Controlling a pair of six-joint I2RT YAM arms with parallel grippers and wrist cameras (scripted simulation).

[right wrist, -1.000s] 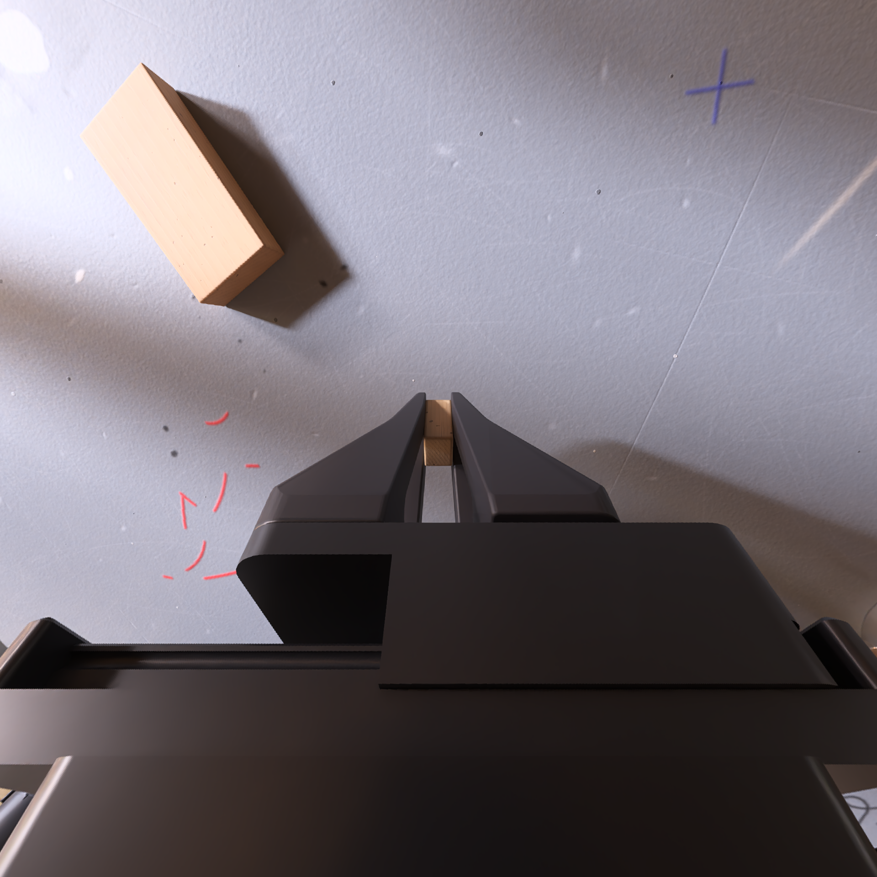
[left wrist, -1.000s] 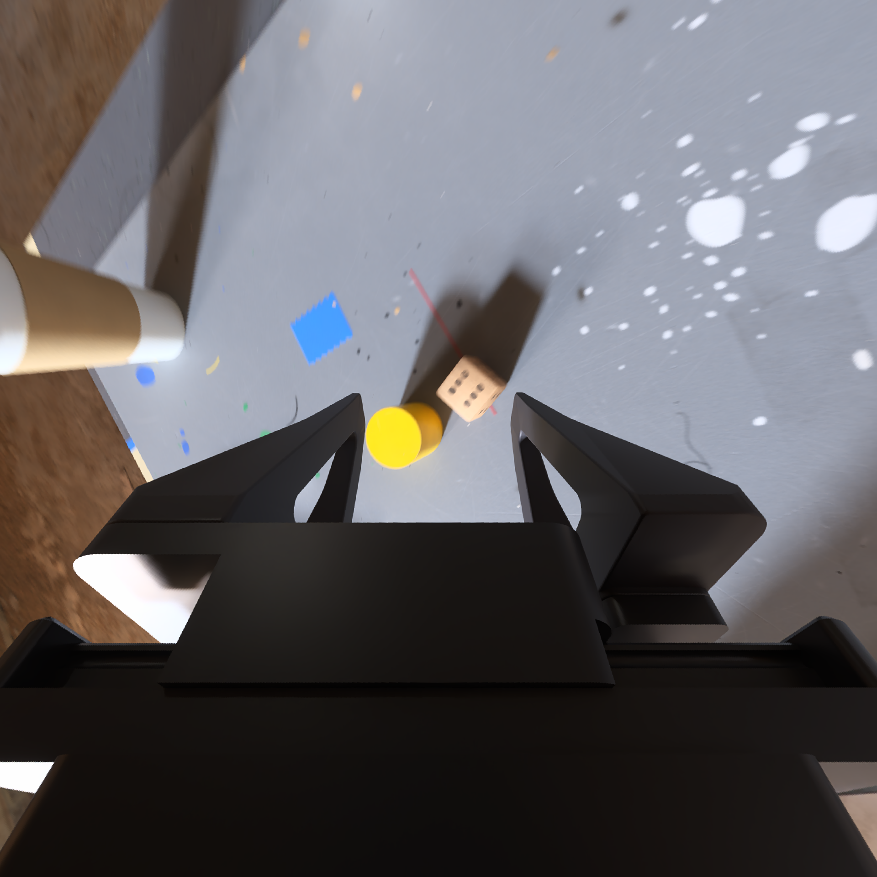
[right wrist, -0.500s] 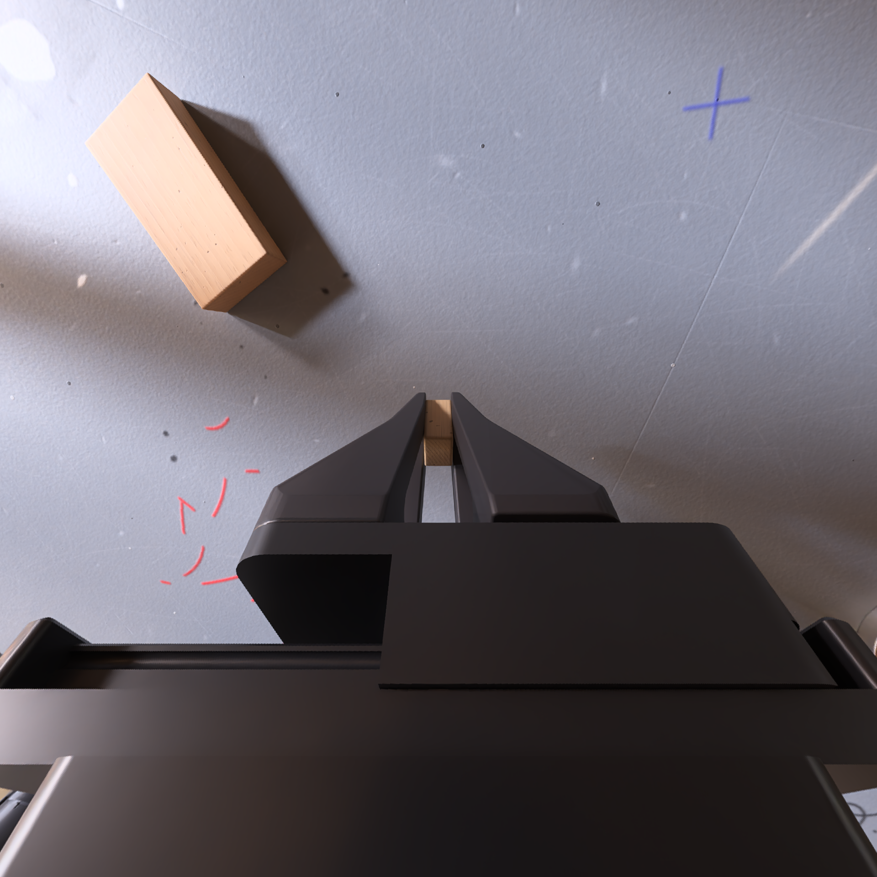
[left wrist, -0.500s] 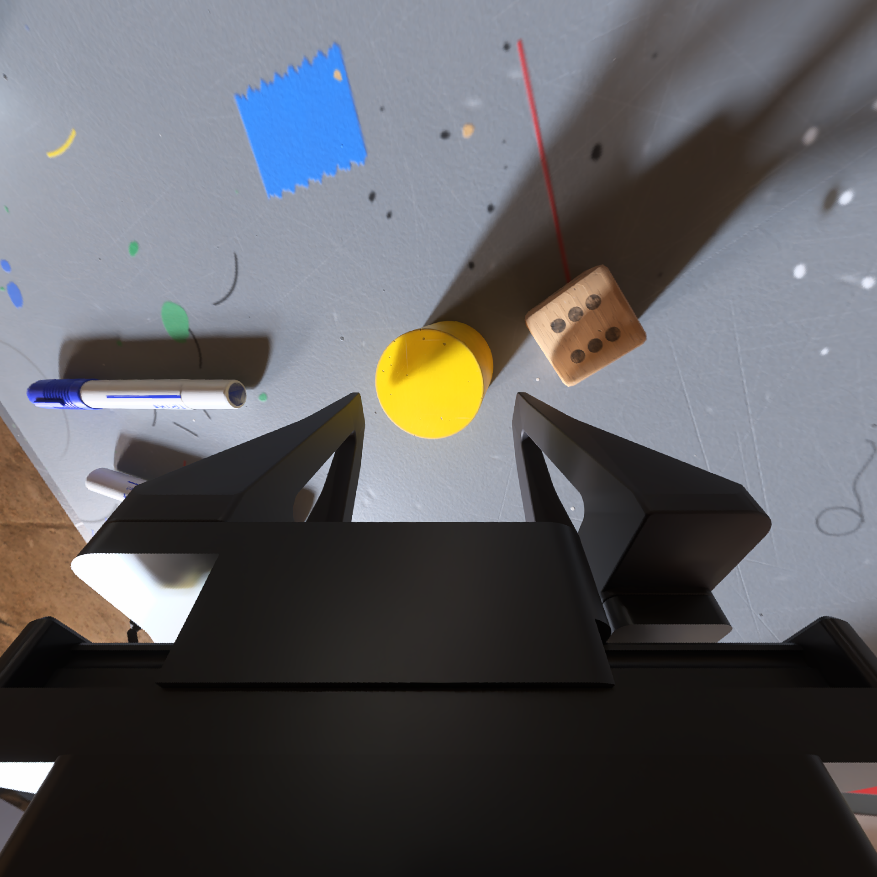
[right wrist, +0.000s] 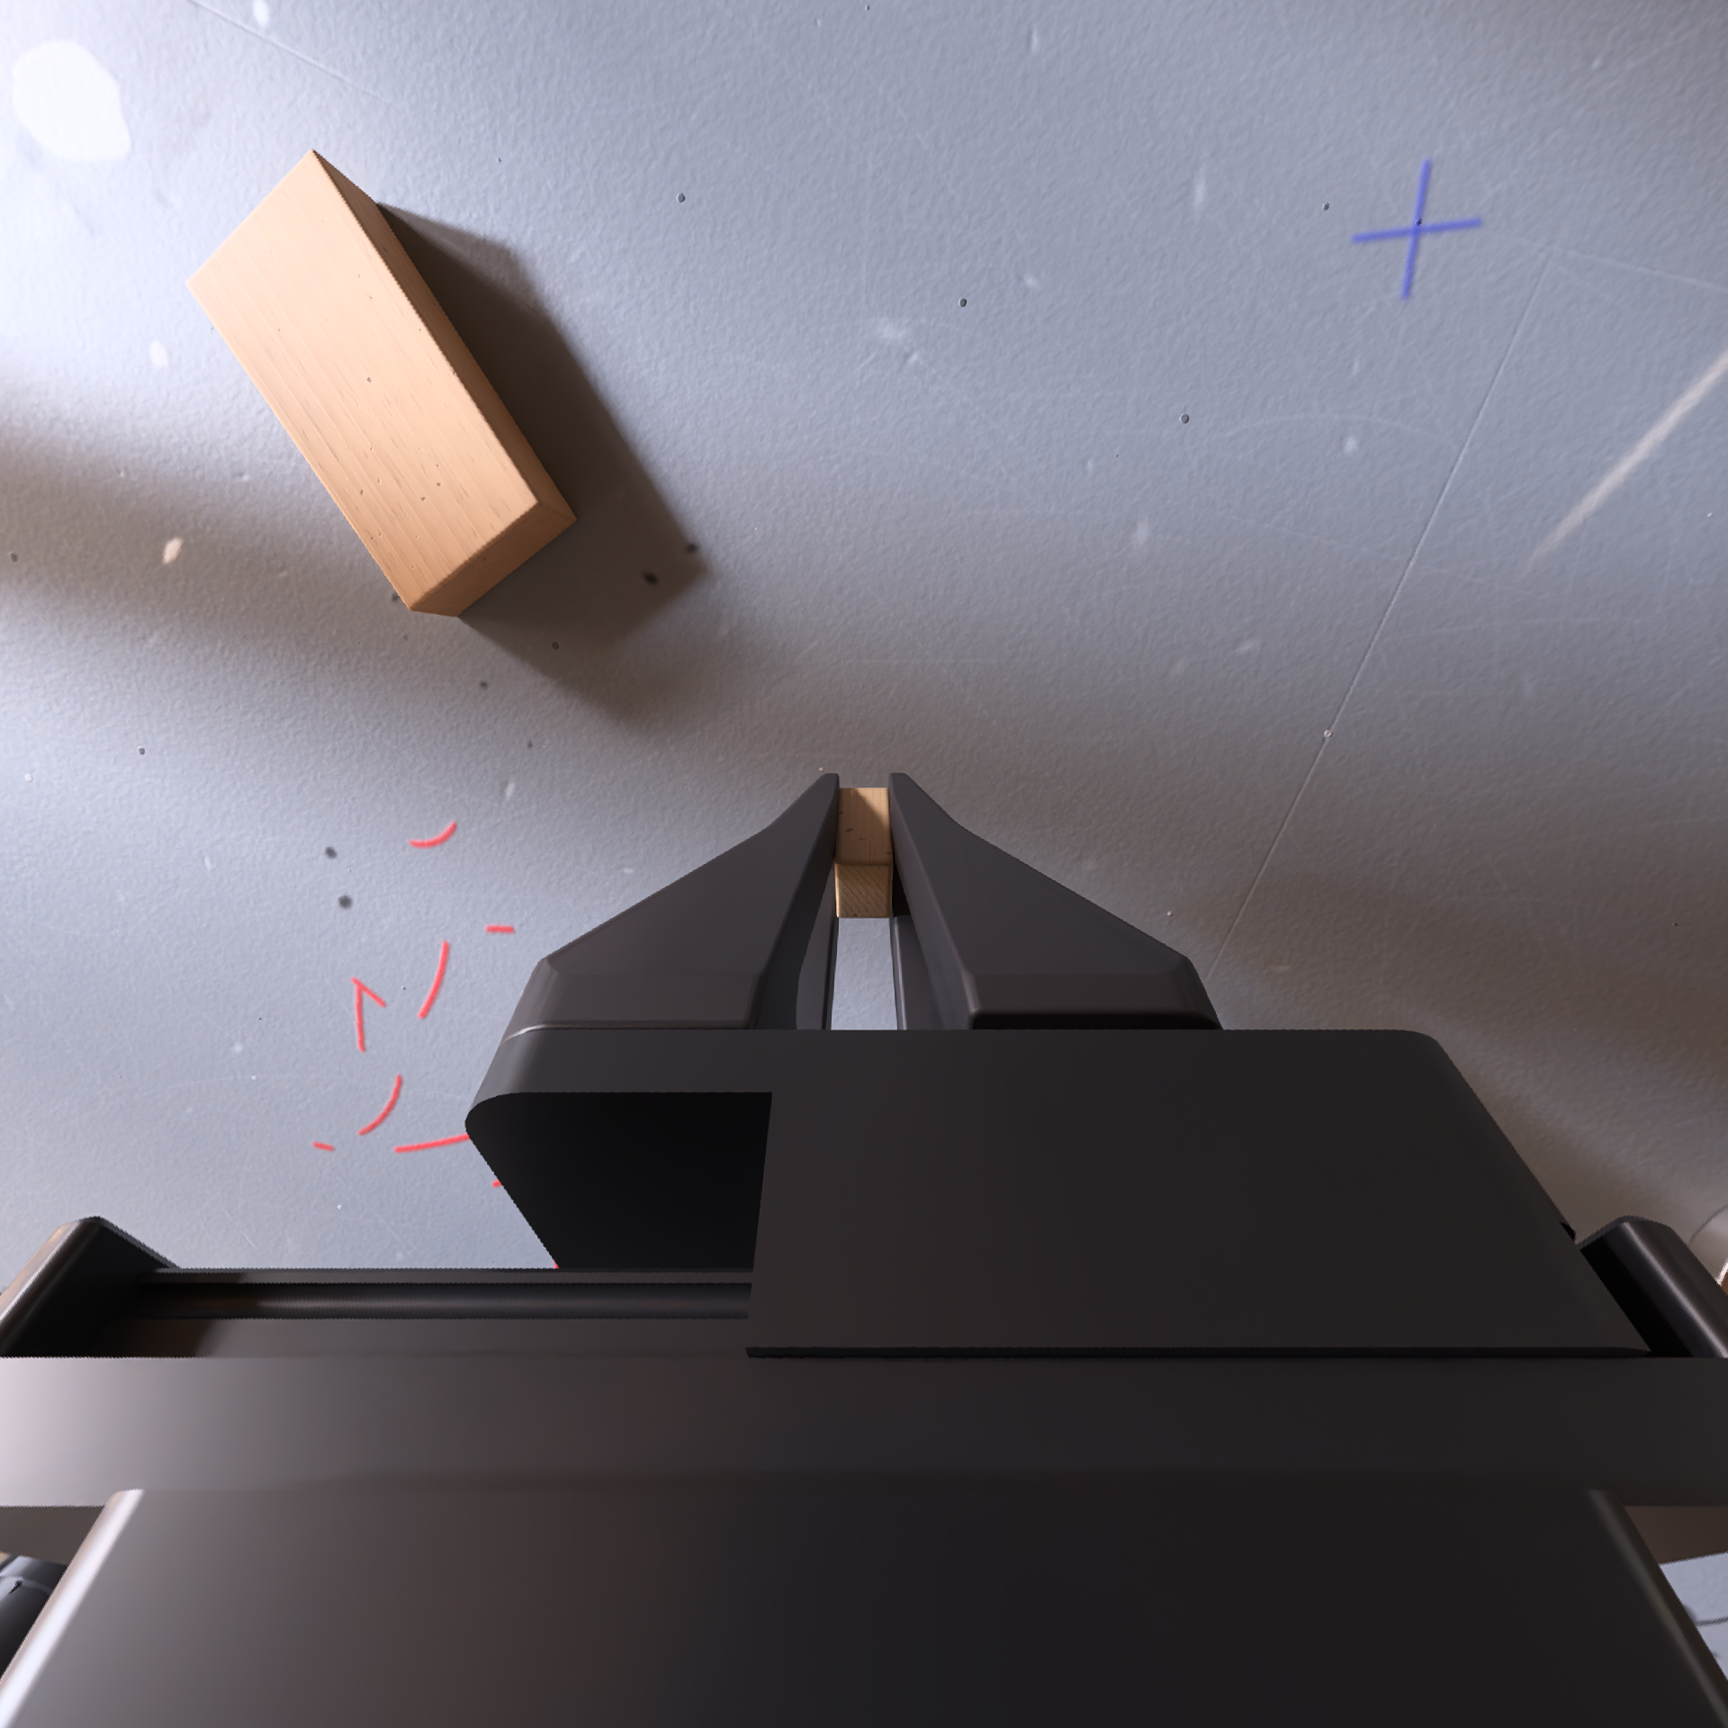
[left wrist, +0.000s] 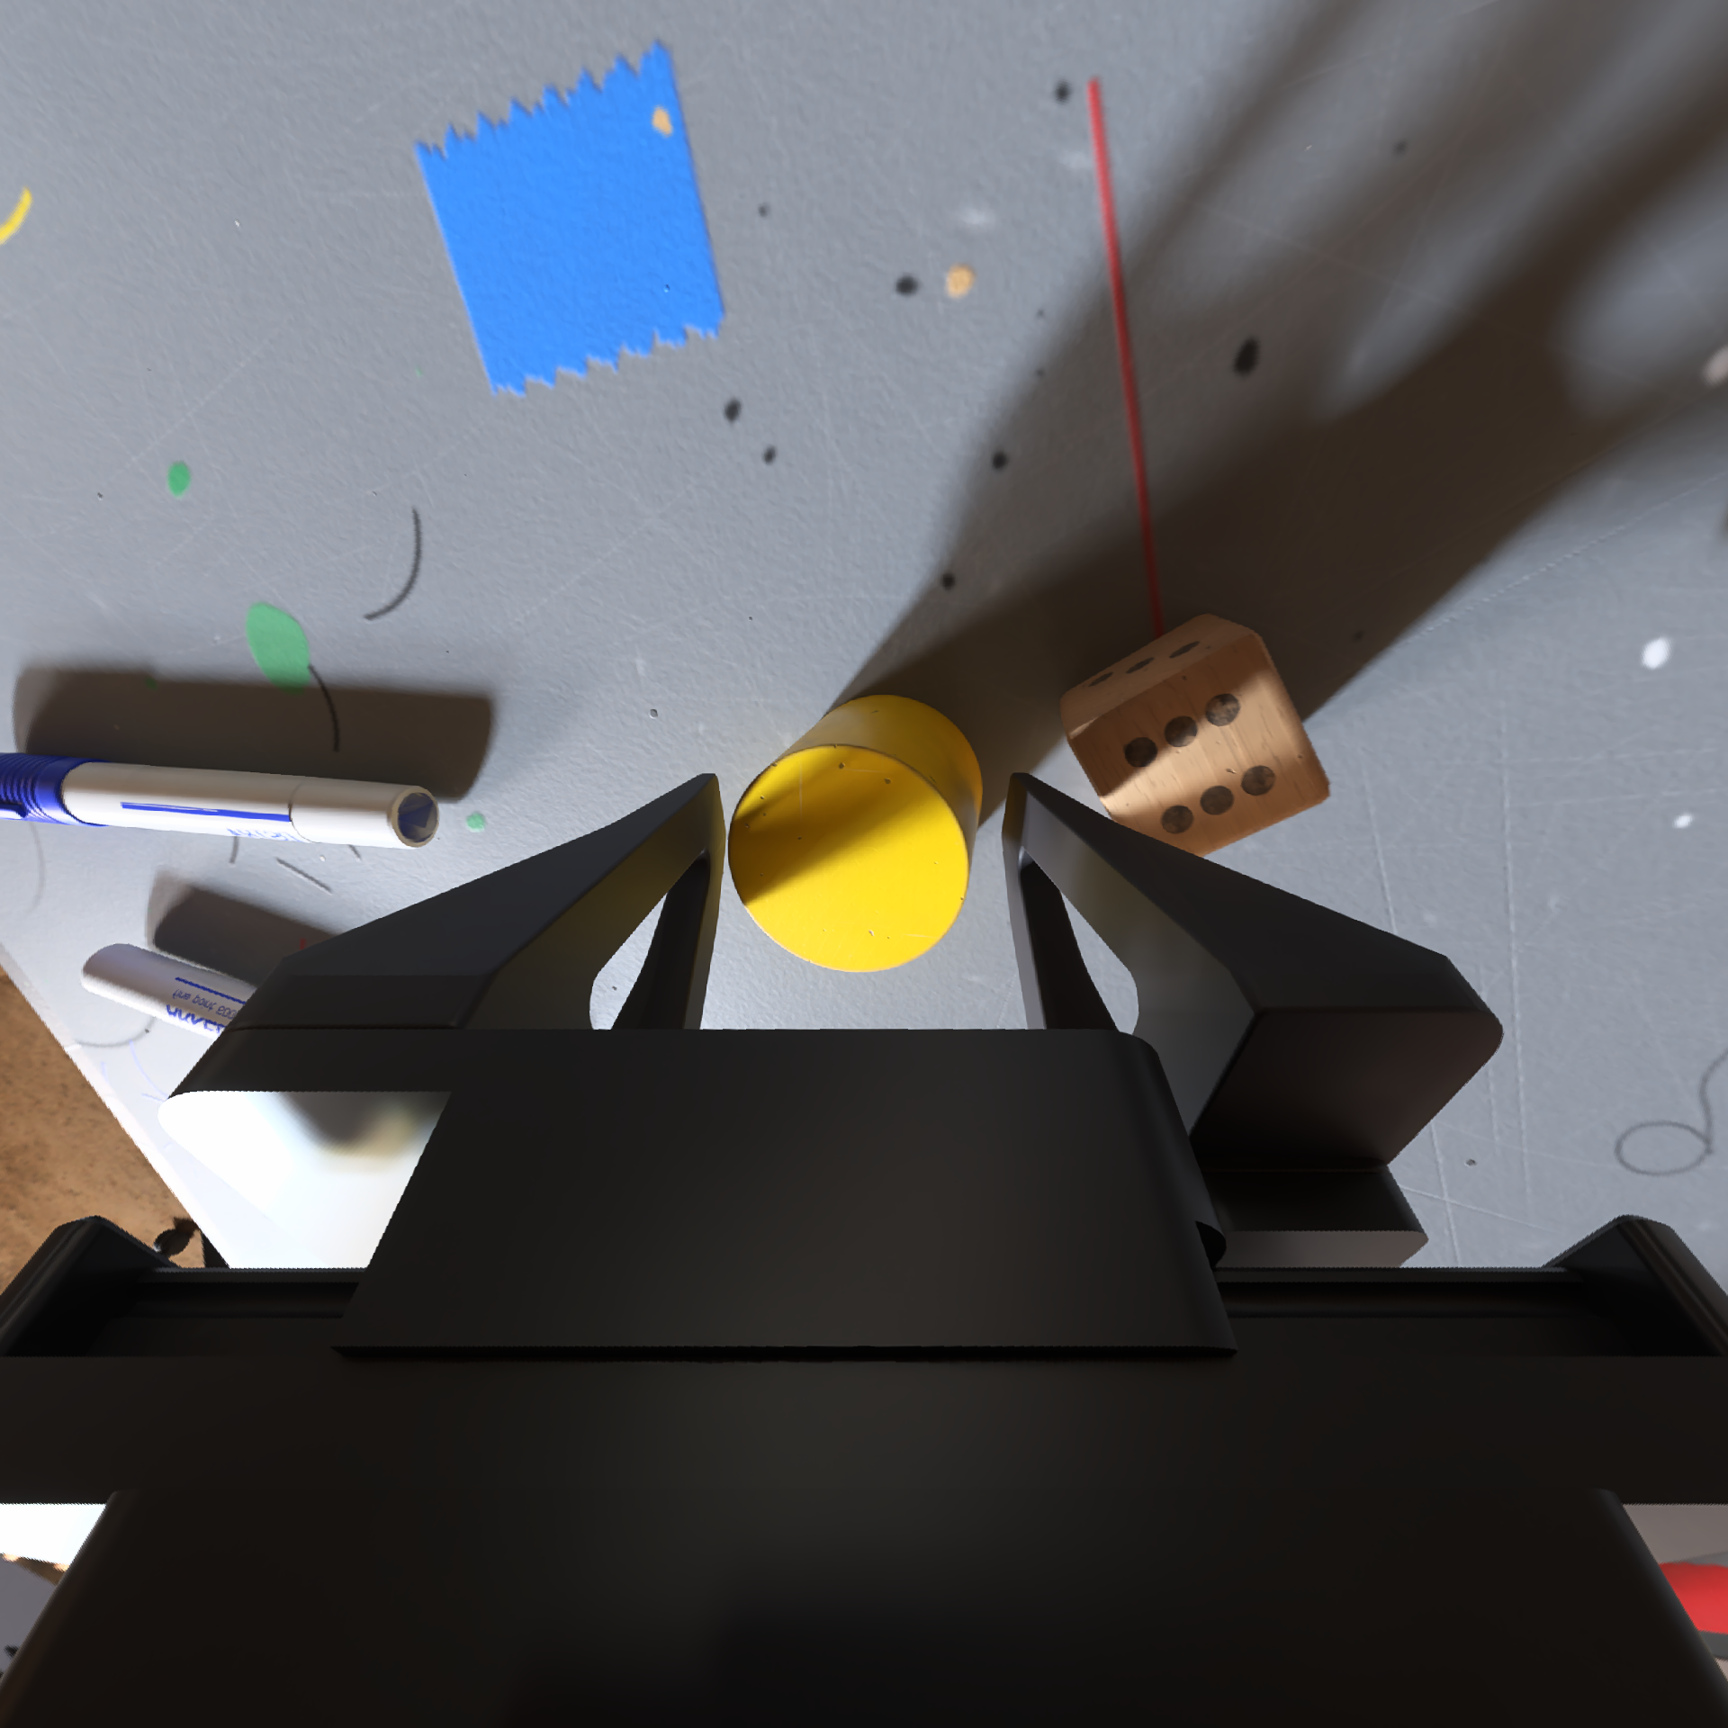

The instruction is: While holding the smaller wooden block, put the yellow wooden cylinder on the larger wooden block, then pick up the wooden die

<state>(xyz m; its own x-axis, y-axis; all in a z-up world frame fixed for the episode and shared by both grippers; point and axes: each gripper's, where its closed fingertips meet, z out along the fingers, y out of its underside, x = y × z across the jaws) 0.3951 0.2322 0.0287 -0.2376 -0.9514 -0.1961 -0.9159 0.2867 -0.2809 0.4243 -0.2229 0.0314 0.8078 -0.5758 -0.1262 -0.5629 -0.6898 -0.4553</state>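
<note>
In the left wrist view, the left gripper (left wrist: 865, 795) is seen spread wide, its two fingers set on either side of the yellow wooden cylinder (left wrist: 849, 871), which stands upright on the grey table (left wrist: 935, 524); narrow gaps are left on both sides, so nothing is gripped. Just beyond the right-hand finger, the wooden die (left wrist: 1195, 735) is found tilted on the table, close beside the cylinder. Off to the left, two marker pens (left wrist: 224, 804) lie near the table edge, and farther out a blue patch (left wrist: 570, 229) is painted on the surface. In the right wrist view, the right gripper (right wrist: 863, 795) is closed tightly upon the smaller wooden block (right wrist: 861, 851), held above the table. Farther off, up and to the left, the larger wooden block (right wrist: 374, 383) lies flat, well apart.
</note>
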